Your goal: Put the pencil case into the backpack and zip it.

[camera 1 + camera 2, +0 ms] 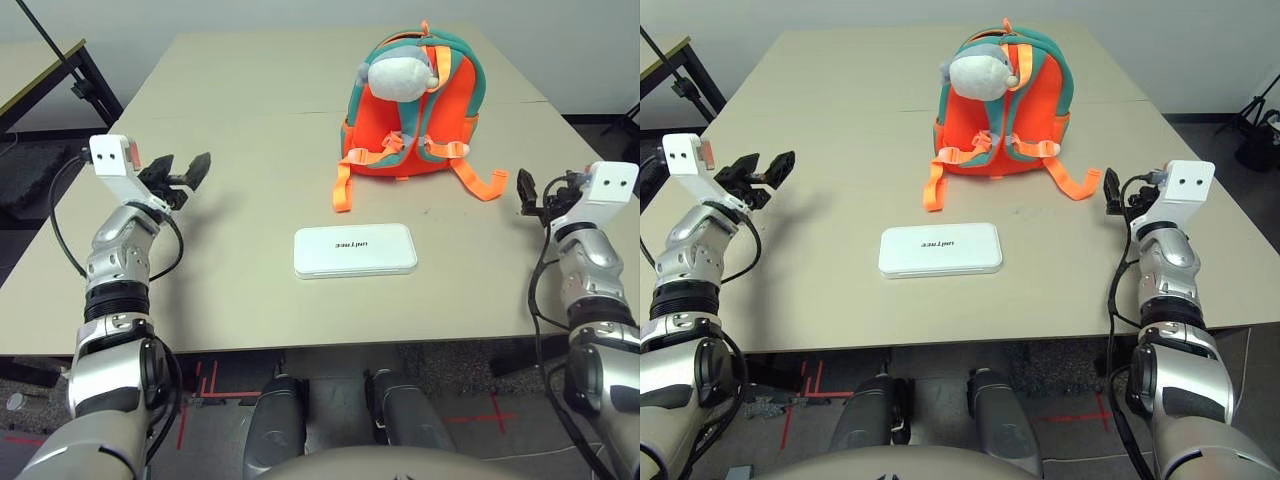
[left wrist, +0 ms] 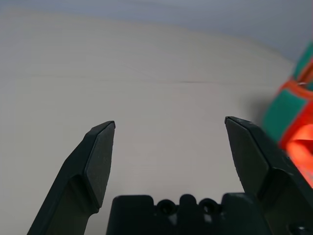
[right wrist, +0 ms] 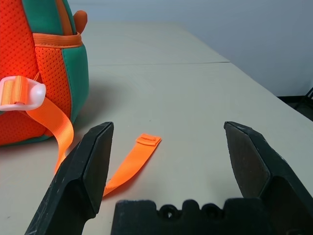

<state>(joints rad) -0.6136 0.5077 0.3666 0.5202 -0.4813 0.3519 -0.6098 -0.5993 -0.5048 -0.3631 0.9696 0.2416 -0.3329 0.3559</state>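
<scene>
Plainly, the big table (image 1: 250,150) carries an upright orange backpack (image 1: 402,110) towards its far side, a plush toy (image 1: 398,76) hanging at the top and straps (image 1: 343,190) trailing on the surface. Nearer the robot, the white pencil case (image 1: 355,251) lies flat. Both the left gripper (image 2: 170,122) and the right gripper (image 3: 169,125) stand open and empty. I'd worry that a careless pull could topple the bag, or that those loose straps could snag fingers or zip.
</scene>
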